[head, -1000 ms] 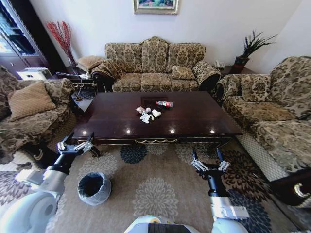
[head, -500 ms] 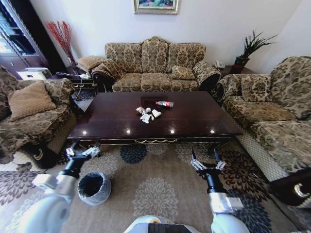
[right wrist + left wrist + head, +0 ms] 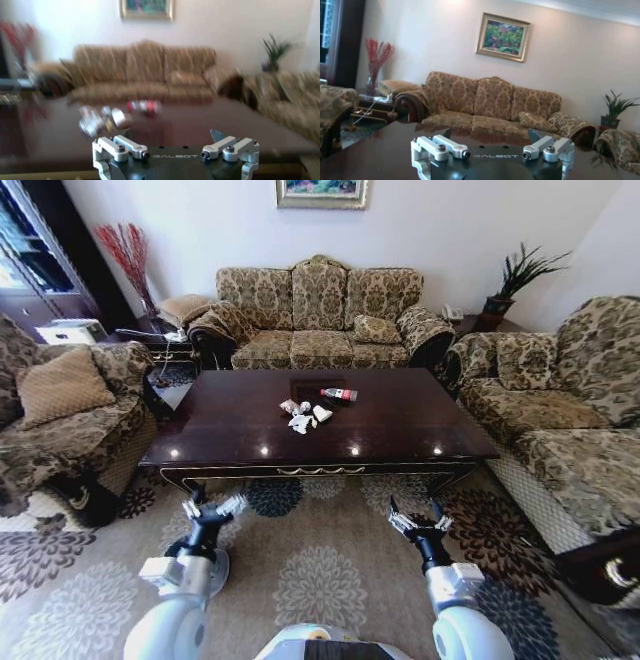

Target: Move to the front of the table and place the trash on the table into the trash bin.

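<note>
Living room, table (image 3: 400,430) ahead, nothing binned yet.
I see paper scraps (image 3: 303,416) and bottle (image 3: 339,394) untouched mid-table; left gripper (image 3: 212,510) and right gripper (image 3: 419,522) near, both spread wide, empty.

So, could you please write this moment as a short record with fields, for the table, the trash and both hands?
table: dark wooden coffee table, ahead of the robot
trash: paper scraps and a red-label bottle, near the table's middle
trash bin: mostly hidden behind the left arm
left hand: open, holding nothing, low before the table's near edge
right hand: open, holding nothing, low before the table's near edge
</note>
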Available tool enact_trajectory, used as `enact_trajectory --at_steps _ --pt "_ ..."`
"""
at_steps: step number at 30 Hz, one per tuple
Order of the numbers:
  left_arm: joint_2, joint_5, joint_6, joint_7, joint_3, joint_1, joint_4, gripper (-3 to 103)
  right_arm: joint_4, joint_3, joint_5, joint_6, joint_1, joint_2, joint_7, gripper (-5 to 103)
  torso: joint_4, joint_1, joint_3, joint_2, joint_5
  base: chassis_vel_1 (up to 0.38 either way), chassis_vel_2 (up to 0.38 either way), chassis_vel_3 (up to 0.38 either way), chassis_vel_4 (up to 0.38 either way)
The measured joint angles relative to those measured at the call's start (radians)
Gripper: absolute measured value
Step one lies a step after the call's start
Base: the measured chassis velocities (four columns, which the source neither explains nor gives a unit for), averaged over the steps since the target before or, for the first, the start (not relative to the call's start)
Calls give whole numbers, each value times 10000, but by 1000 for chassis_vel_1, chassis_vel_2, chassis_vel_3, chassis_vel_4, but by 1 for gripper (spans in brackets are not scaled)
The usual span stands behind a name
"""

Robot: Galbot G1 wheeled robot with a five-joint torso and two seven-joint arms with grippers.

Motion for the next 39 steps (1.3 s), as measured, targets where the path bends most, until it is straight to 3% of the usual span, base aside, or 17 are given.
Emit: enact_trajectory --at_steps 1,4,9,12,13,16,20,22,24,27,31,34,39 --pt "63 1 28 -52 54 -2 0 100 514 -77 45 403 14 -157 -103 100 8 0 -2 1 -14 0 0 0 0" --pt "117 124 49 -182 149 6 68 100 551 -167 65 668 -56 -151 -148 100 4 0 0 0 -4 0 0 0 0" --pt "253 380 83 -190 139 62 362 100 405 -110 157 599 -82 -217 -161 100 2 0 -1 1 -3 0 0 0 0" --pt "515 842 -19 -35 186 107 1397 100 -3 31 188 510 -169 -304 -296 100 4 0 -1 0 -4 0 0 0 0" --pt "515 842 -19 -35 186 107 1397 100 -3 31 188 510 -169 -304 -296 100 4 0 -1 0 -4 0 0 0 0" --pt "809 533 -384 -172 247 -98 2963 100 -533 82 331 109 -245 -313 -338 100 2 -1 -1 0 -4 0 0 0 0" --pt "687 656 -915 -347 329 -303 3795 100 -1356 268 705 346 -128 -476 -266 100 -1 0 0 1 -9 0 0 0 0" --pt "497 722 -710 -371 274 -254 3669 100 -1664 295 975 426 14 -620 -219 100 -2 0 -1 0 -7 0 0 0 0" --pt "80 909 331 -275 152 -107 3255 100 -2278 297 1214 720 364 -932 -232 100 9 0 -1 0 1 0 0 0 0" --pt "-20 1346 790 108 -6 14 3243 100 -2353 268 1151 757 424 -1078 -622 100 4 0 0 0 -3 0 0 0 0" --pt "269 1568 958 348 -187 48 3615 100 -2335 75 761 958 635 -912 -866 100 3 -1 -1 1 -4 0 0 0 0" --pt "542 1313 1016 342 -221 -45 3894 103 -2271 10 610 1005 775 -766 -877 100 4 0 -1 0 -5 0 0 0 0" --pt "825 1112 984 242 -204 -268 4271 99 -2180 28 466 1005 770 -679 -905 100 3 0 0 0 -5 52 64 -59 -56"
